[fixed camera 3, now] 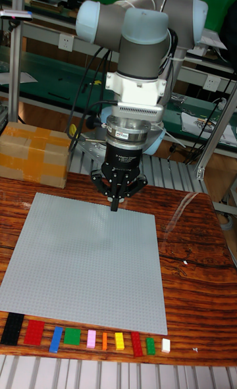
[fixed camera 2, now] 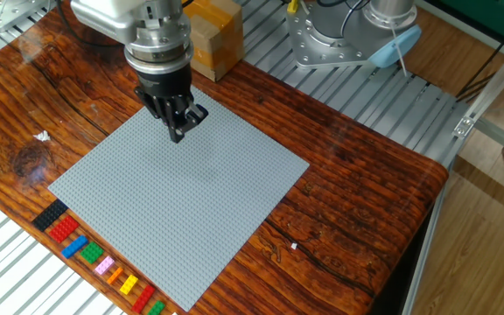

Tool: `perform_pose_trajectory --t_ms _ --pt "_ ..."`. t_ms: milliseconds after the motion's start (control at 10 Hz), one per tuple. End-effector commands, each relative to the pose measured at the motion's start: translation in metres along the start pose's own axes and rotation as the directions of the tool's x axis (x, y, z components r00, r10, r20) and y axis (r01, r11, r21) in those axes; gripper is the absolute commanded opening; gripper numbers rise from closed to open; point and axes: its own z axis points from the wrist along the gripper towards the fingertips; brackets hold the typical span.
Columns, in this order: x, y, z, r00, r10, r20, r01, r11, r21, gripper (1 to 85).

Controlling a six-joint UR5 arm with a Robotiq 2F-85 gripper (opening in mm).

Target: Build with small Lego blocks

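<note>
Small Lego blocks (fixed camera 3: 85, 338) sit in a row on the bench (fixed camera 2: 357, 188) just off the near edge of the grey baseplate (fixed camera 2: 182, 201), black at left thru red, blue, green, pink, orange, yellow w/ more red, green and a white one at right, none picked yet. Gripper (fixed camera 3: 115, 206) hangs over the baseplate's far edge, well apart from the row, jaws drawn together on nothing. Risk, imo: blocks are tiny and packed close, so a slightly off descent could nudge a neighbour or pinch two.
</note>
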Motion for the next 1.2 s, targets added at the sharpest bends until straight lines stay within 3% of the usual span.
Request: perform_pose_trajectory --t_ms 0,100,200,300,500,600,700,800,900,1100 --pt "0.000 0.013 -0.001 0.999 0.035 0.008 -0.034 0.998 -0.058 1.0" --pt "0.003 0.015 -0.001 0.999 0.049 -0.005 -0.049 0.997 -0.066 1.0" --pt "0.009 0.007 -0.001 0.999 0.048 -0.026 -0.049 0.998 -0.036 1.0" --pt "0.019 -0.008 -0.001 0.996 0.056 -0.062 -0.054 0.998 0.027 1.0" --pt "0.024 -0.016 -0.002 0.990 0.116 -0.077 -0.112 0.992 0.063 1.0" --pt "0.023 -0.016 -0.002 0.987 0.143 -0.069 -0.139 0.988 0.065 1.0" --pt "0.026 -0.009 -0.001 0.961 0.264 -0.079 -0.260 0.964 0.050 1.0" --pt "0.023 -0.002 -0.001 0.963 0.258 -0.074 -0.258 0.966 0.021 1.0" --pt "0.012 -0.010 -0.001 0.977 0.212 -0.028 -0.211 0.977 0.038 1.0" --pt "0.000 0.006 0.000 0.987 0.158 0.004 -0.158 0.987 -0.031 1.0"
